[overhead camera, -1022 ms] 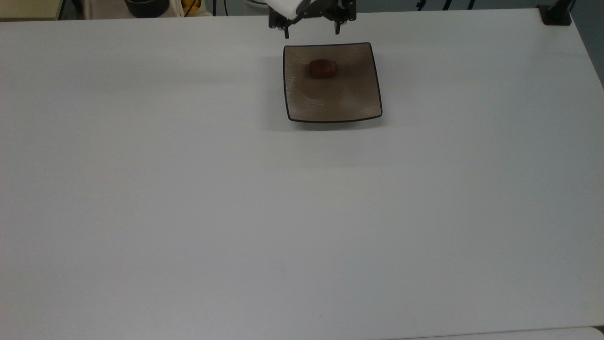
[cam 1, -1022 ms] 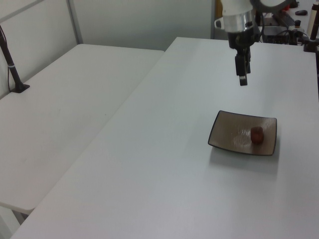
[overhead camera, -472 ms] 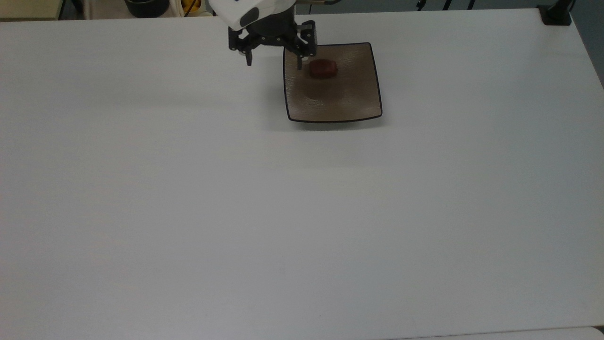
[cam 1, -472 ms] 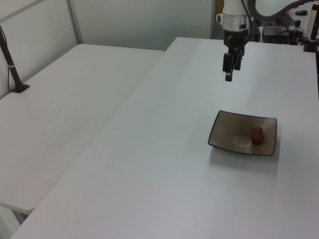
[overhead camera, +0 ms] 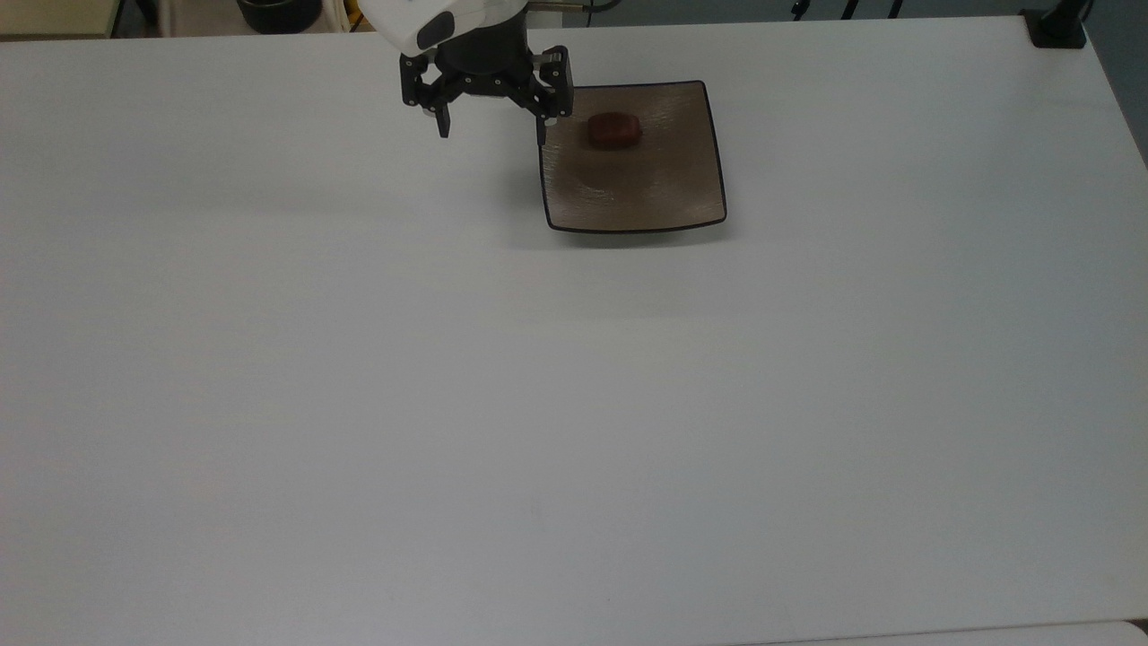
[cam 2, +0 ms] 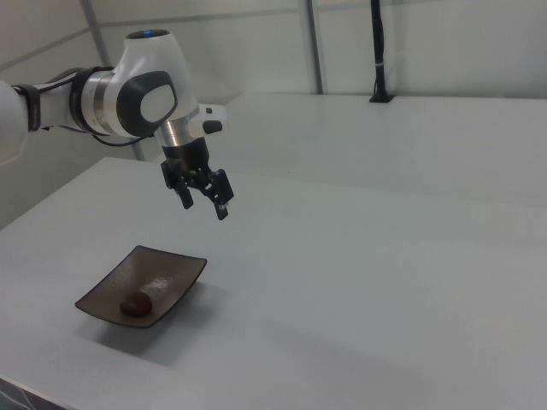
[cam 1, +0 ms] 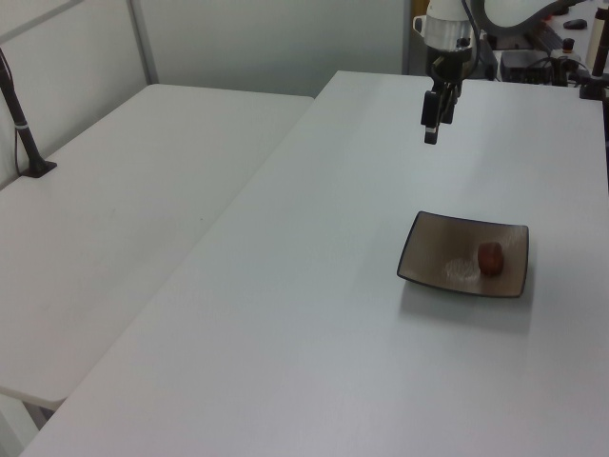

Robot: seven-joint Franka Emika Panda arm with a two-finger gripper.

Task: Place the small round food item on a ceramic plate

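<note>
The small round food item, a dark reddish-brown lump, lies on the square brownish-grey ceramic plate, near its edge at the top view's top. My gripper hangs open and empty in the air above the white table, beside the plate's corner on the top view's left. Nothing is between its fingers.
The white table spreads wide around the plate. A second white table stands on the left view's left. A black clamp post sits at the top view's upper right corner.
The open gripper has travelled from behind the plate toward the top view's left, away from the plate. The food item and plate have not moved.
</note>
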